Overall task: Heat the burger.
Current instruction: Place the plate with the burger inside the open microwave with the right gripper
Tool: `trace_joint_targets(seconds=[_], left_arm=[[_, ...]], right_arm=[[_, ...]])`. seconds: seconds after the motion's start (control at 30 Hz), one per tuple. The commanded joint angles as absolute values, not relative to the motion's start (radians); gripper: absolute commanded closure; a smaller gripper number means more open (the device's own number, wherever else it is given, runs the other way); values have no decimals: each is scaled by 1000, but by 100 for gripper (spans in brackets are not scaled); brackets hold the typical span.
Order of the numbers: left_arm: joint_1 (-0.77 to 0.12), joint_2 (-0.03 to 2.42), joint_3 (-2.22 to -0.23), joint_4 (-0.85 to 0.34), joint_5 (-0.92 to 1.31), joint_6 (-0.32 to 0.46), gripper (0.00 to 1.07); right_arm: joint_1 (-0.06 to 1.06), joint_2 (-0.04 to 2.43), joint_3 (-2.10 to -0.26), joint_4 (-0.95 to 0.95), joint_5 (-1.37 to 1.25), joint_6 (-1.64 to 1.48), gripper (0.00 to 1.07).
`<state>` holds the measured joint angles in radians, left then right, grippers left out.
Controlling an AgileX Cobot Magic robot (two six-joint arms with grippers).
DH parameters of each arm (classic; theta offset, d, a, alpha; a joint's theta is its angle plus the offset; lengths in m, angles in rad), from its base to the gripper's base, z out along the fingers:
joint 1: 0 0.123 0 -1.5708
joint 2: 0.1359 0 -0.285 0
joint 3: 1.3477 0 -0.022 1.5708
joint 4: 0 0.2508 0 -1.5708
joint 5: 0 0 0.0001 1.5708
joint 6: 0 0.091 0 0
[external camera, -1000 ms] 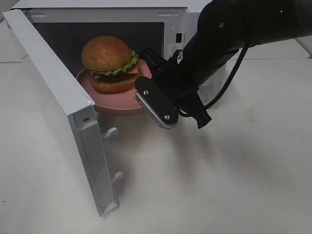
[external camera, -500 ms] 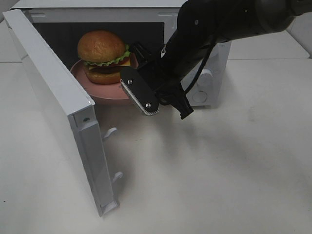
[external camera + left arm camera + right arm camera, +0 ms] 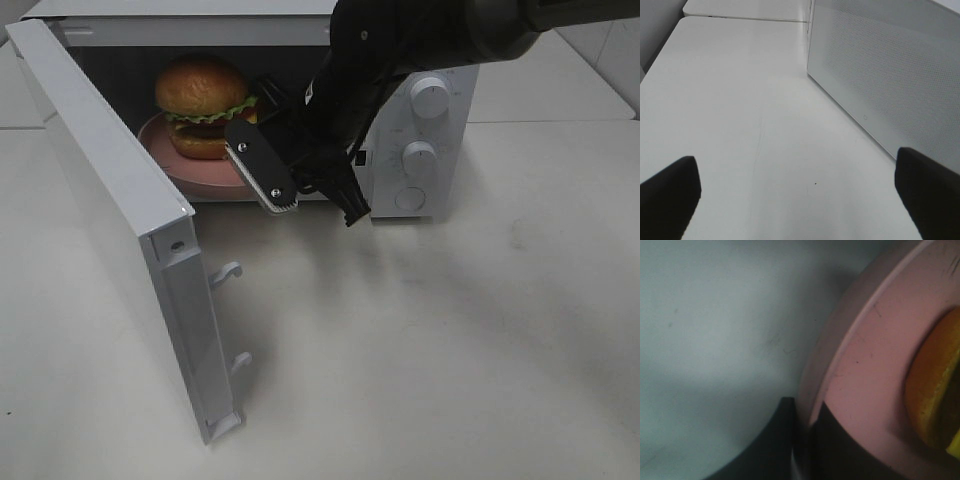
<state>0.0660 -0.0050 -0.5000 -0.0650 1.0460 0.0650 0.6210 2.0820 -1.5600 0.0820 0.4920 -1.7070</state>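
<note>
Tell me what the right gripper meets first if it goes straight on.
The right gripper is clamped on the rim of the pink plate, pointing into the microwave. The burger on it is next in line; beyond, probably its back wall, depth unclear.

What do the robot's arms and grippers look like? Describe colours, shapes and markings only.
The right arm is glossy black with rounded casings. The right gripper has a flat black finger plate bearing two silver screws and a pale ridged edge. Of the left gripper, only two blunt black fingertips show.
</note>
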Motion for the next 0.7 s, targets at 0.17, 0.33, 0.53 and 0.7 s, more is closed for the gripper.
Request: trace_joint_targets(seconds=[0.17, 0.33, 0.53, 0.7], left_arm=[[72, -30, -497, -71, 1038, 62, 9], [72, -30, -497, -71, 1038, 62, 9], [72, -30, -497, -71, 1038, 62, 9], [72, -30, -497, -71, 1038, 62, 9]], right_arm=[[621, 2127, -1677, 25, 470, -1638, 106], [621, 2156, -1726, 0, 480, -1596, 106], [619, 2225, -1831, -11, 491, -1569, 106], [619, 2266, -1896, -44, 513, -1521, 106]])
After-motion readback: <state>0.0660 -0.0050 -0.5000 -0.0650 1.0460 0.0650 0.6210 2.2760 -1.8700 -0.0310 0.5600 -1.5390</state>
